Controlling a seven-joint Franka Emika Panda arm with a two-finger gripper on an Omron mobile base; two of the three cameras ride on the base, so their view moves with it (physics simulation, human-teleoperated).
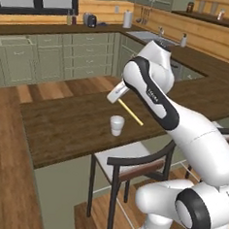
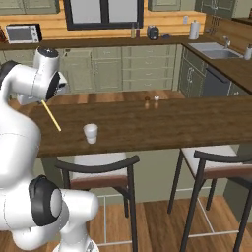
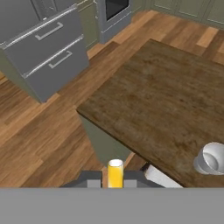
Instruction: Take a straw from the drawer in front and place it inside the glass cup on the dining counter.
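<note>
The pincer (image 1: pixel 117 94) was clenched on the straw (image 1: pixel 131 113), which slanted down from it in the air above the tabletop (image 1: pixel 76 125), its lower end up and to the right of the glass cup (image 1: pixel 116 125) in the left base view. The pincer itself was in sight there at the end of the arm, but in the right base view the white arm covered it, leaving just the straw (image 2: pixel 51 116) showing to the left of the cup (image 2: pixel 90 133). In the hand view the straw (image 3: pixel 115 173) appeared end-on as a short yellow stub between the dark fingertips (image 3: pixel 92 180), its length cut off from sight; the cup (image 3: pixel 211 159) sat at the right edge, partly cropped. Small lettering on the arm's dark band was too tiny to read. Two small shakers (image 2: pixel 151 102) stood on the tabletop well beyond the cup.
</note>
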